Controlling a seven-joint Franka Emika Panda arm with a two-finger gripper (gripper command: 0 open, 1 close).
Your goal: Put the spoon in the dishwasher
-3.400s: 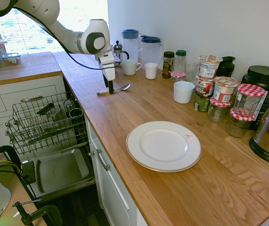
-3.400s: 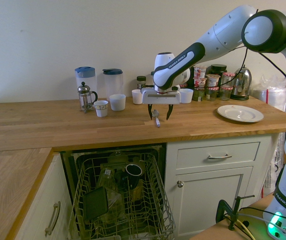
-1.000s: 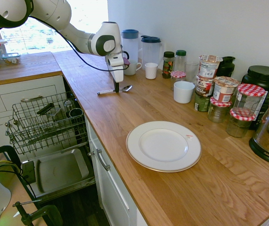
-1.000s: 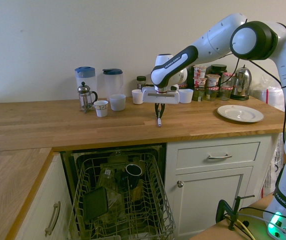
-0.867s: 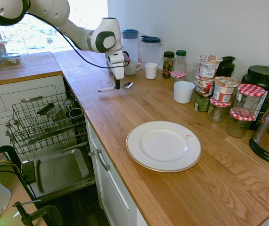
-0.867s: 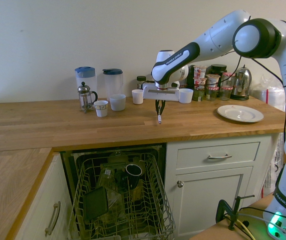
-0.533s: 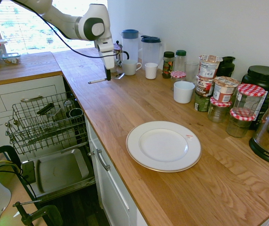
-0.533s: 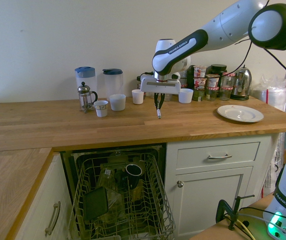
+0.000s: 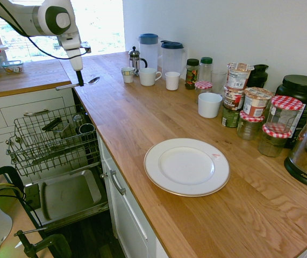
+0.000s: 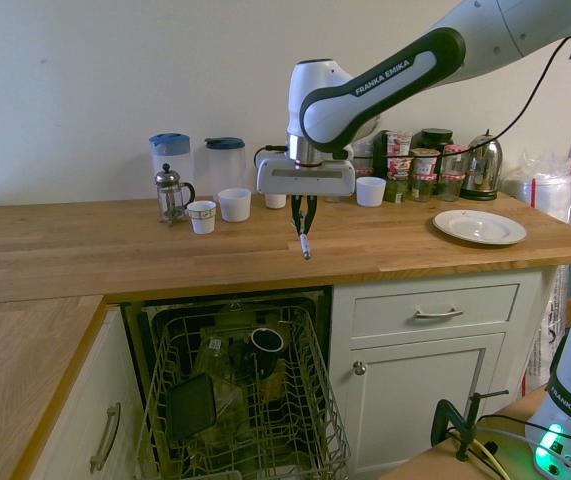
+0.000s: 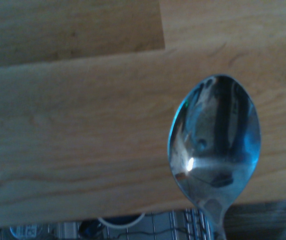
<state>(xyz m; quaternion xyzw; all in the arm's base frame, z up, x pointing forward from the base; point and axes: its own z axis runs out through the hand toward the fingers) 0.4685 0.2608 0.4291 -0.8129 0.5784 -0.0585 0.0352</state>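
The gripper (image 10: 303, 231) hung over the wooden counter (image 10: 85, 245), near the counter's front edge above the dishwasher (image 9: 70, 196). Its jaws were clamped on the handle of the spoon (image 9: 93, 81), which was up off the counter, its bowl pointing away from the dishwasher and its handle end toward the dishwasher side.

The dishwasher was open, with its wire rack (image 9: 51, 128) pulled out. Inside the dishwasher, a dark mug (image 10: 267, 342) and a black container (image 10: 191, 405) sat in the rack. The French press (image 10: 170, 194) stood on the counter, behind the dishwasher. The white plate (image 9: 187, 166) lay on the counter well apart from the dishwasher, and the kettle (image 10: 482, 168) stood farther back from the dishwasher than the plate.
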